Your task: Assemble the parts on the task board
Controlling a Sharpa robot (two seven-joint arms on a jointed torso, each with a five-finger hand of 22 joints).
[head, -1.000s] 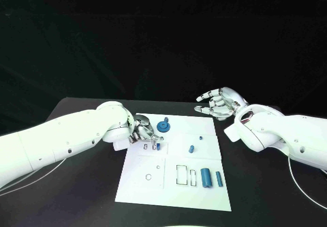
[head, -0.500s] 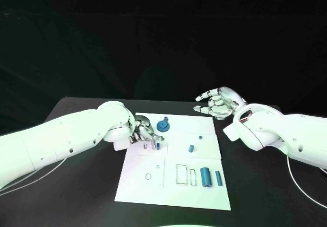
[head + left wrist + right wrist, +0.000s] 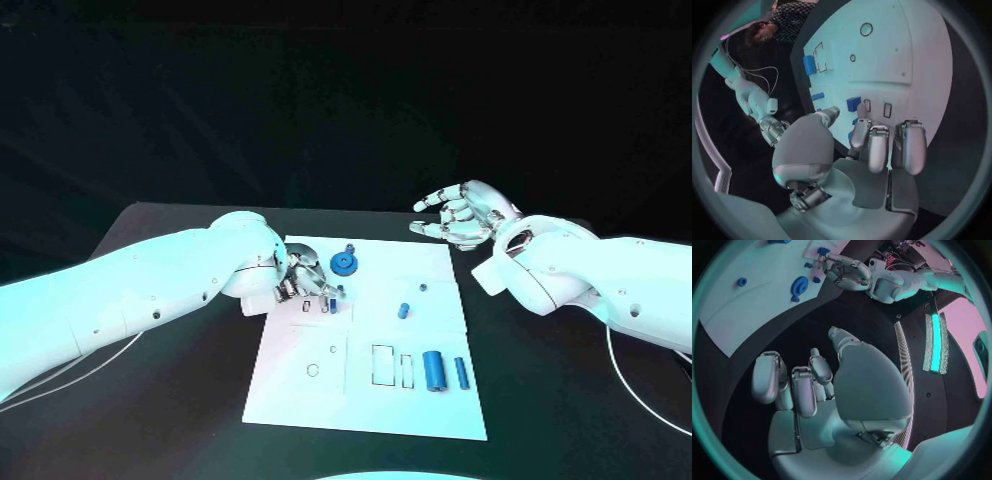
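The white task board [image 3: 310, 400] lies in the middle of the table. My left hand [image 3: 300, 278] hovers above its far-left part. Thumb and one fingertip are poised near a small blue block [image 3: 336, 298], which in the left wrist view is the small blue block [image 3: 853, 104] beside two small slots. A blue gear [image 3: 345, 264] and a short pin [image 3: 351, 249] lie just beyond that hand. Two small blue pieces [image 3: 405, 310] sit mid-board. Two blue cylinders [image 3: 436, 372] lie by a rectangular slot [image 3: 384, 365]. My right hand [image 3: 462, 215] hangs above the table past the board's far right corner, holding nothing, fingers loosely apart.
A round hole [image 3: 313, 371] and a smaller hole [image 3: 333, 350] mark the board's left half. Black table [image 3: 173, 400] surrounds the board. Thin white cables trail along the table at both sides. From the right wrist camera, the blue gear [image 3: 799, 286] and my left hand [image 3: 845, 270] are visible.
My left hand's fingertips have barely moved, and the small blue block has stayed in place. The right hand has barely moved.
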